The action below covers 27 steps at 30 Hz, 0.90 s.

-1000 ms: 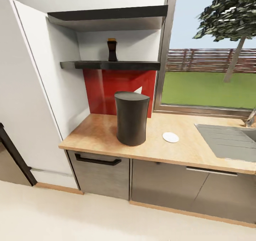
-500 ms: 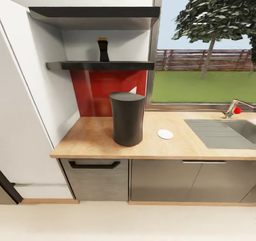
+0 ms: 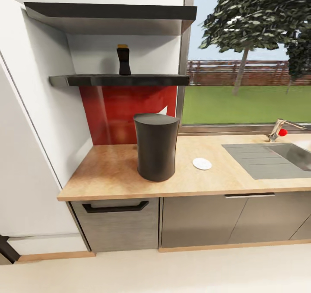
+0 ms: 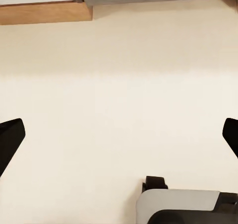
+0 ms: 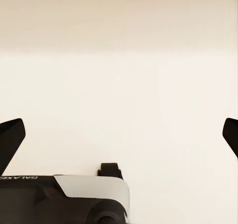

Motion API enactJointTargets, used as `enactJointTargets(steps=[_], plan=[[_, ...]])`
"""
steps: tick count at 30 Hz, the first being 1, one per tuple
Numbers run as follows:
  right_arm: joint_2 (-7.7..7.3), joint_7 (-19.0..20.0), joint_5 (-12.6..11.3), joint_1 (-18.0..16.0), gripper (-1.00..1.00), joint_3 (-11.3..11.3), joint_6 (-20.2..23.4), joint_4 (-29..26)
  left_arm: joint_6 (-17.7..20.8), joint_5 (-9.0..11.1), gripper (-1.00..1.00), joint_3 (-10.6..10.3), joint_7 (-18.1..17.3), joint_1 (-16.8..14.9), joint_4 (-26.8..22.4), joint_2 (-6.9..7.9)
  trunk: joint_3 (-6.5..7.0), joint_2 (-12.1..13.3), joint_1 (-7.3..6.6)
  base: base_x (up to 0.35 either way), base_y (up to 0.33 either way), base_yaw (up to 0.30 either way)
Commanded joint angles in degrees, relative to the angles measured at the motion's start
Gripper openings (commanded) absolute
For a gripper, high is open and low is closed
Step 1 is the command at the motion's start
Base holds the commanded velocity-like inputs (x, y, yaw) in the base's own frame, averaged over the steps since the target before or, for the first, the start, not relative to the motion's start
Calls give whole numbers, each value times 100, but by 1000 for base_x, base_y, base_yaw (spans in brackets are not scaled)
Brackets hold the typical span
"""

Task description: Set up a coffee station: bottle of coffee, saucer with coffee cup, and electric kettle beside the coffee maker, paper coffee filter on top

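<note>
- Left gripper (image 4: pixel 119 135): fingers spread wide, released, nothing between them, pointed down at pale floor (image 4: pixel 119 85).
- Right gripper (image 5: pixel 119 135): likewise spread wide, holding nothing, over the same floor; part of white-and-black robot base (image 5: pixel 64 199) visible below.
- Coffee maker (image 3: pixel 156 147): upright on kitchen countertop (image 3: pixel 112 172), roughly midway between the counter's left end and the sink, nearer front edge than back.
- Saucer (image 3: pixel 201 164): flat on the counter, near the coffee maker, between it and steel sink (image 3: pixel 268 157); not touching either.
- Electric kettle: white spout seen behind the coffee maker's top, against red backsplash (image 3: pixel 116 111).
- Bottle of coffee (image 3: pixel 124 60): upright on kitchen shelf (image 3: pixel 116 80), above the counter's back edge.
</note>
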Motion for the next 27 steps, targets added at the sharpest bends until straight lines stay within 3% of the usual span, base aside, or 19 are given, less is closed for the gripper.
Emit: enactJointTargets(steps=[1,11,15,16,18,22,27], plan=[[-7,-14,56,-6,100,-45,-24,4,-19,-2,100,24,-4,-5,6,-1,-12,-12,3,3,5,-1],[-13,-44,-37,-6,100,-69,-16,-1,-2,-33,100,14,22,-5,9,-8,-12,-12,3,0,1,0],[-6,-39,-3,-6,100,-41,-45,10,-334,-2,100,3,48,-15,-913,-238,-12,-12,3,0,0,0],[-8,-39,0,-6,100,-41,-83,16,-643,-2,100,7,33,-14,-1294,-401,-12,-12,3,0,0,0],[-25,-39,3,-6,100,-41,-196,102,-1193,7,100,13,33,-17,-1662,-578,-12,-12,3,0,0,0],[-32,-39,4,-6,100,-41,-335,392,-1938,131,100,29,60,-20,-2405,-727,-12,-12,3,0,0,0],[-34,-45,6,1,100,-41,-368,503,-2063,248,100,-9,81,-46,-3628,-958,-12,-12,3,0,0,0]])
